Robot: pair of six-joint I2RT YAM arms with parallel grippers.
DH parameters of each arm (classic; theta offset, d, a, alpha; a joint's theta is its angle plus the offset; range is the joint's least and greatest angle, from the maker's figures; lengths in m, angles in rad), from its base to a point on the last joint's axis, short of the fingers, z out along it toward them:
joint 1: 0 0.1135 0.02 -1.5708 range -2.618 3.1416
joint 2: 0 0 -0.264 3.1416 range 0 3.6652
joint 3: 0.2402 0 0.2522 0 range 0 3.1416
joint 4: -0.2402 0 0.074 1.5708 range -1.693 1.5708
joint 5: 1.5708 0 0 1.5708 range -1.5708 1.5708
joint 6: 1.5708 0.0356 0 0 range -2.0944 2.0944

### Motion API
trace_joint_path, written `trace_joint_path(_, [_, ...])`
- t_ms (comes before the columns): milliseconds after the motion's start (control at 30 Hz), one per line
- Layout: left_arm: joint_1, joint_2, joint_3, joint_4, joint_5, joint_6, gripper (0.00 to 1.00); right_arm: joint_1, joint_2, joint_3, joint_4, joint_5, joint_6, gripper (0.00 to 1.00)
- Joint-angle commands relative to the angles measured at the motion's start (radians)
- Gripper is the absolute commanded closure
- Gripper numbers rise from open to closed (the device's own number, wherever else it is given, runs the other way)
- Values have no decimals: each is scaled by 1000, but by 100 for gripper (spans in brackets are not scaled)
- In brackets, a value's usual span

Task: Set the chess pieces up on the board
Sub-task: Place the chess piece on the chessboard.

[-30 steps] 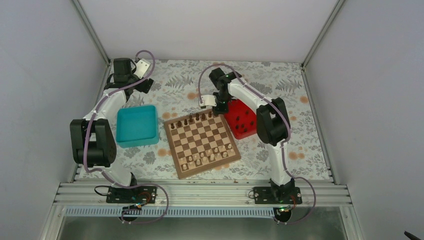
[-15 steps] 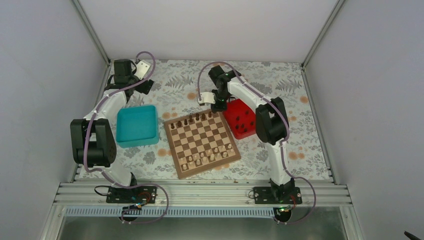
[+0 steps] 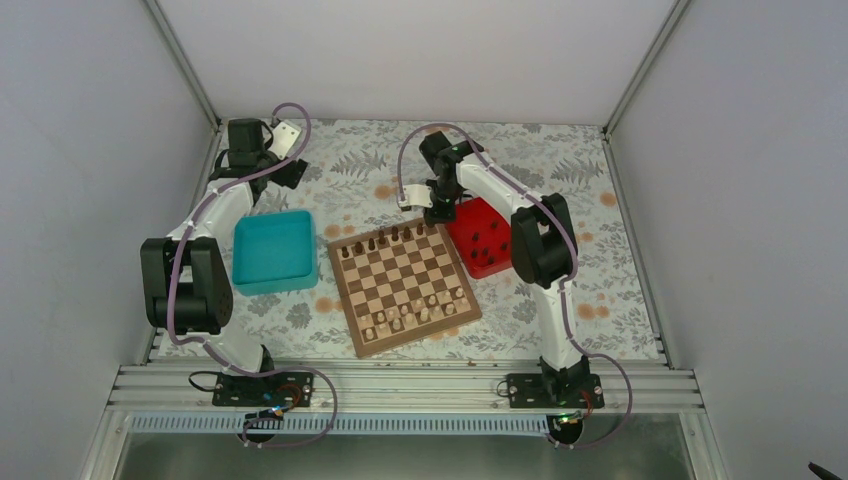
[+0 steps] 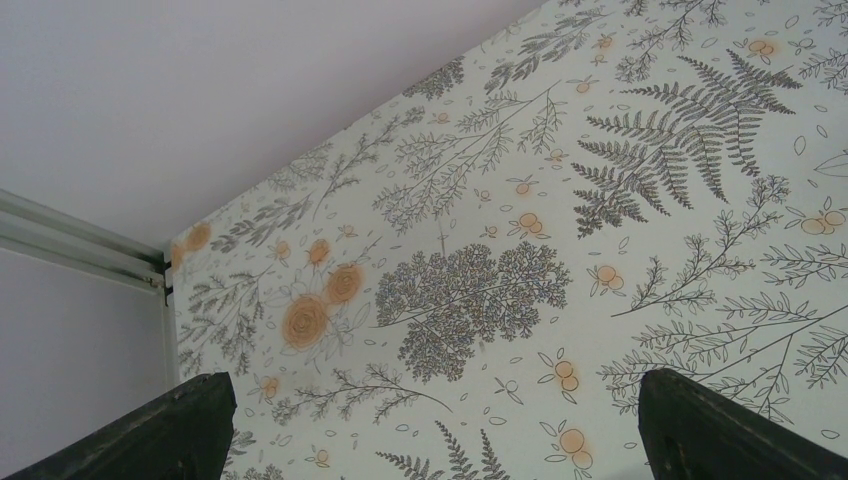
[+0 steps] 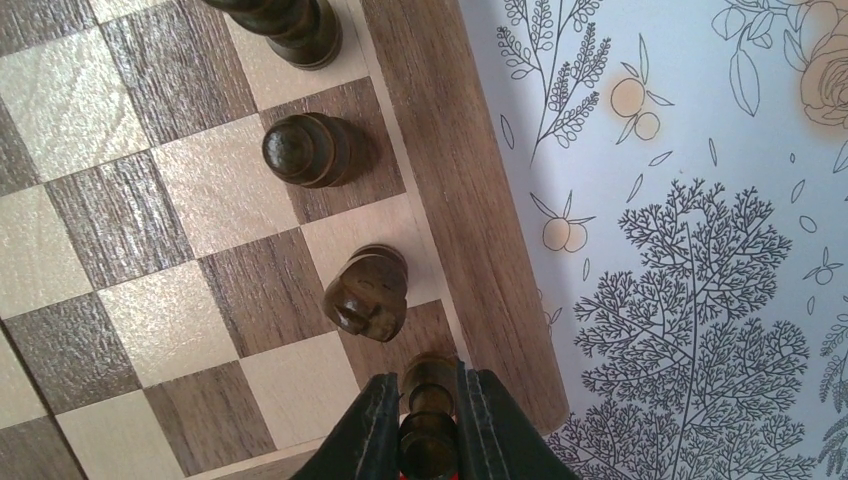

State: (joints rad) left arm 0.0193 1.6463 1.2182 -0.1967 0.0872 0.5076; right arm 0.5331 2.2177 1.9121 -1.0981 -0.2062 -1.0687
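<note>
Plain pale grey walls (image 3: 400,50) enclose a table (image 3: 600,300) under a fern-and-orange-flower cloth (image 4: 480,290), with aluminium rails (image 3: 400,385) framing it.

A dark knight (image 5: 366,293) crowds the right hand (image 5: 428,400) and its dark piece (image 5: 431,372); open cloth (image 5: 700,300) lies past the board (image 5: 470,200).

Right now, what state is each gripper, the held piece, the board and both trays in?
left gripper: open, empty.
right gripper: shut on dark chess piece.
dark chess piece: held upright at the board's corner square.
board: partly set, both colours.
red tray: partly filled.
teal tray: nothing visible inside.
</note>
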Motion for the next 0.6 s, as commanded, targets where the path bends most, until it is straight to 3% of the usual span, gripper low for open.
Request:
trace_joint_path(0, [-2,-17,-6,18,12,-4,0,-8,15,-2,-17,-37,10,86])
trace_joint_path(567, [-3,-10,-6,17,14,-4,0,-12,22,-31,-9,-42,15,84])
